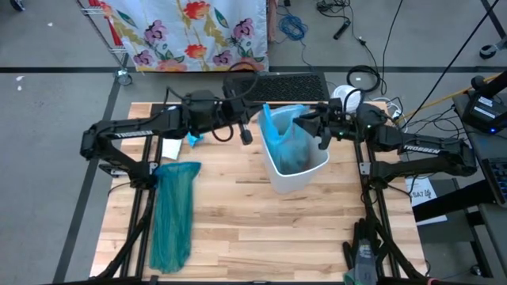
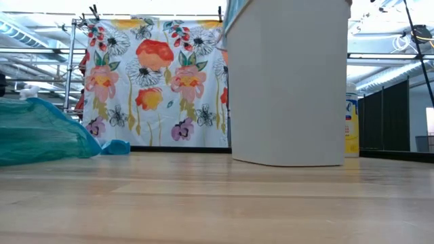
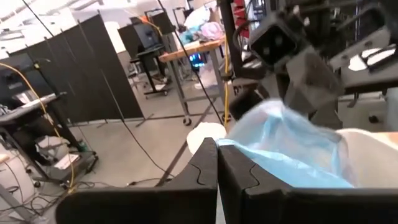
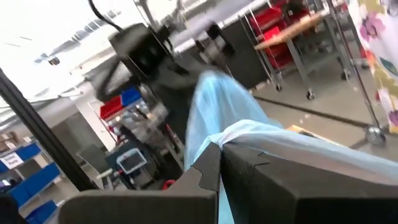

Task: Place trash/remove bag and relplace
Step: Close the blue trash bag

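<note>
Here the thin pale-blue plastic bag (image 1: 287, 136) sits inside the small white plastic bin (image 1: 297, 176), its rim pinched from opposite sides: left fingers (image 1: 265, 127) clenched on the bin's left edge, right fingers (image 1: 309, 127) likewise opposite

From table height the tall white plastic bin (image 2: 288, 81) runs off the top, so its rim and most of its pale sky-blue crinkly liner (image 1: 287, 136) can't be seen there. The crumpled teal-green plastic bag (image 2: 37, 132) is cut at the left. What lies inside the bin is hidden.
</note>
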Tool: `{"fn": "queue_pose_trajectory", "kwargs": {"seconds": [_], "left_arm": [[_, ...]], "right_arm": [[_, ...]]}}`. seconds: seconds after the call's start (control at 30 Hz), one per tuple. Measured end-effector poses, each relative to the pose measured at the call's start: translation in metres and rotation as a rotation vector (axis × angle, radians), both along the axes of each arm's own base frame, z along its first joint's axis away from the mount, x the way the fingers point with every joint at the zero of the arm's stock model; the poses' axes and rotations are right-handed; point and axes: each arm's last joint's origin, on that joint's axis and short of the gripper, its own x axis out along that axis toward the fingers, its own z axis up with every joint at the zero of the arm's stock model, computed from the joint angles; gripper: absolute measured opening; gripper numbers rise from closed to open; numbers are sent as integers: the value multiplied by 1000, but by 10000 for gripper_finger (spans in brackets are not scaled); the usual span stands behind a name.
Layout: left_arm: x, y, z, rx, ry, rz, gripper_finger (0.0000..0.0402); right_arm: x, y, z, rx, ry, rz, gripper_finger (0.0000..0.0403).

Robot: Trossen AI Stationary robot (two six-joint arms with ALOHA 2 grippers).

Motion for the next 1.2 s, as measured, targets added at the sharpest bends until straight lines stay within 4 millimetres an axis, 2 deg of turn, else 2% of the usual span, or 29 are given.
{"fn": "queue_pose_trajectory", "kwargs": {"seconds": [0.23, 0.43, 0.67, 0.87, 1.2], "left_arm": [[9, -4, -11, -15, 53, -16, 2], [9, -9, -10, -58, 33, -12, 25], [9, -8, -11, -185, -2, 9, 79], [9, -11, -16, -192, 41, 6, 130], [9, -21, -21, -219, 84, 15, 136]], "right_arm": [[-10, 2, 11, -47, -77, -7, 0], [-14, 3, 14, -53, -92, -9, 0], [-13, 3, 9, -39, -37, -8, 0], [-13, 3, 8, -38, -30, -7, 0], [-14, 3, 7, -34, -13, -2, 0]]}}
